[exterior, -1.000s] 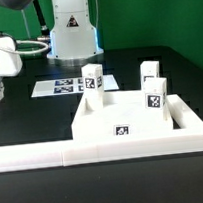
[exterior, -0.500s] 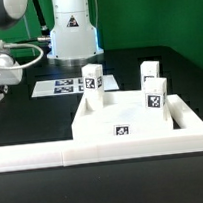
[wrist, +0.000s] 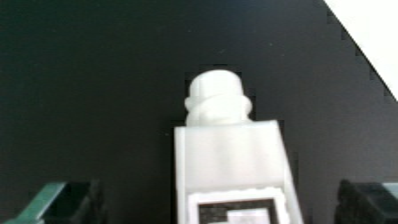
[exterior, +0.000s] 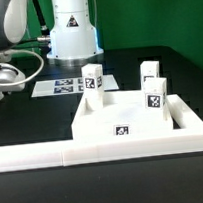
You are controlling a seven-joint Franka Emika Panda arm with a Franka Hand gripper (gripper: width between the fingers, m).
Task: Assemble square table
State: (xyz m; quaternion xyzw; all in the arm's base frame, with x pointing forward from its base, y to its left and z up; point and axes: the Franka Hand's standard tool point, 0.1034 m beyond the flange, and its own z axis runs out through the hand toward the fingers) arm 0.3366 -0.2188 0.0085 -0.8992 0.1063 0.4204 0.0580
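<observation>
At the exterior view's left edge, arm bent low over the table, tool (wrist: 210,200) wide, straddling 1 leg (wrist: 228,150).

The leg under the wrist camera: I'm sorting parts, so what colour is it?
White, with a black-and-white tag at one end. The leg shows best in the wrist view.

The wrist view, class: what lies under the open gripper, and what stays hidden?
Between the gripper's open fingers lies a white table leg with a rounded peg, on the black table. The leg covers the table beneath it; its tag is cut off.
</observation>
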